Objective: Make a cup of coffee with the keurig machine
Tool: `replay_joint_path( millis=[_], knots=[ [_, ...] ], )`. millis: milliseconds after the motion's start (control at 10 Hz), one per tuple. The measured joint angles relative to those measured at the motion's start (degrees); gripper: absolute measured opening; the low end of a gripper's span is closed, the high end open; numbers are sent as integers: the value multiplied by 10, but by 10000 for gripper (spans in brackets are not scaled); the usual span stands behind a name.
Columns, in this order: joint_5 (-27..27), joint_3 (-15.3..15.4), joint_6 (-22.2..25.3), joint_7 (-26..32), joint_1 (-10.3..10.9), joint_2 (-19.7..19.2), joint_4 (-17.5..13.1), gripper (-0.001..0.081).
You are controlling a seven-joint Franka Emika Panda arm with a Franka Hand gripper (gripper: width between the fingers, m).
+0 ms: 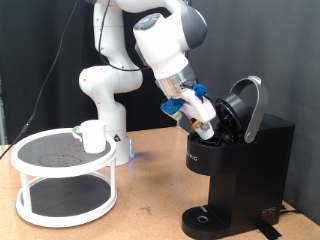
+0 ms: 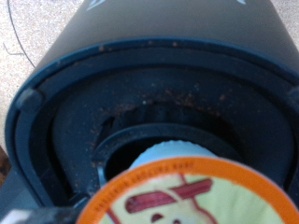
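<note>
Gripper first: it reaches down at a slant into the open top of the coffee machine, and its fingers are closed on a coffee pod. Blue and white parts of the hand show just above the machine's opening.

Going from the exterior view's left to its right: a white two-tier round rack with dark mesh shelves stands on the wooden table. On its upper shelf, near the right edge, sits the cup, small, plain white and upright. Behind the rack rises the white robot arm, bending over toward the right. At the right stands the coffee machine, tall, black and boxy, with its rounded lid tipped up and back, a curved silver handle on the lid, and a round drip base at the bottom front. The cup is well apart from the machine.

The wrist view looks straight into the machine's dark round chamber, dusted with brown specks. The coffee pod with an orange-rimmed, pale printed foil top fills the near part of that view, held in the hand, just over the chamber's opening.
</note>
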State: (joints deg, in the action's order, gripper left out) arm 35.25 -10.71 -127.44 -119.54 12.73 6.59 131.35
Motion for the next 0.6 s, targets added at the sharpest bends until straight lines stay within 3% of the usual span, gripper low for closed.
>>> replay_joint_path(
  millis=[400, 600],
  knots=[
    [2, 5, -9, 0, 0, -7, 0, 385],
    [2, 6, -11, 0, 0, -9, 0, 430]
  ],
)
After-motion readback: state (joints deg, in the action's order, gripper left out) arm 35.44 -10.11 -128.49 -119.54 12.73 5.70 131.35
